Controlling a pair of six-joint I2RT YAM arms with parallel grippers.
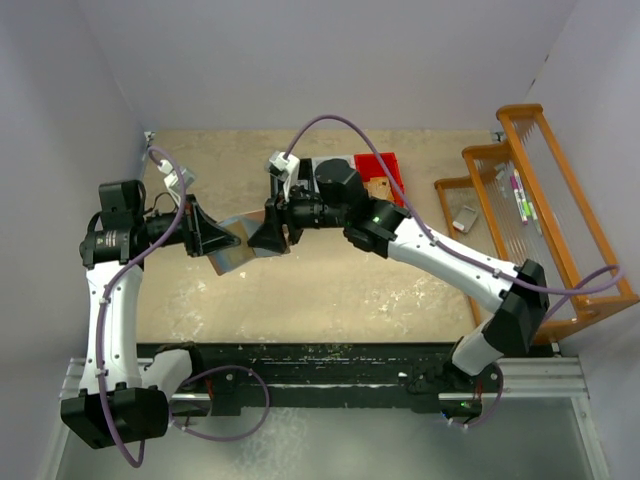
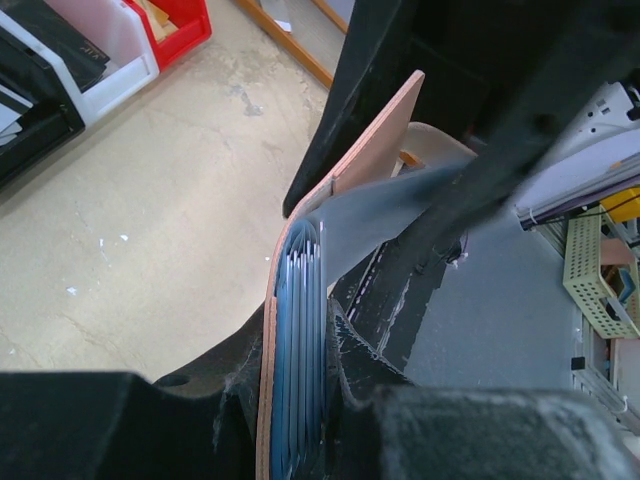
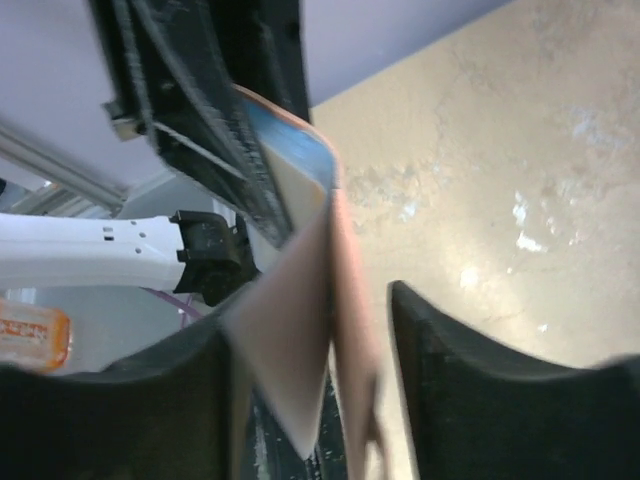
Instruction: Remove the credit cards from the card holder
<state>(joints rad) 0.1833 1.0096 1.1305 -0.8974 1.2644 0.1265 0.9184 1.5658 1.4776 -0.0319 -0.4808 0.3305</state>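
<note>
The card holder (image 1: 236,254) hangs above the table between the two arms, and my left gripper (image 1: 222,243) is shut on it. In the left wrist view the holder's blue-grey inside sits edge-on between the left gripper (image 2: 297,372) fingers. The thin edges of several credit cards (image 2: 302,300) are packed in it. Its salmon-pink flap (image 2: 378,135) stands up toward the right arm. My right gripper (image 3: 320,330) is open around that flap (image 3: 355,300) and a grey sheet (image 3: 285,350), with a gap at its right finger (image 3: 470,400). I cannot tell whether that sheet is a card.
A red bin (image 1: 380,172) stands at the back of the table, with a white bin (image 2: 105,55) and a black one beside it. A wooden rack (image 1: 545,210) lines the right side. Black arm mounts run along the near edge.
</note>
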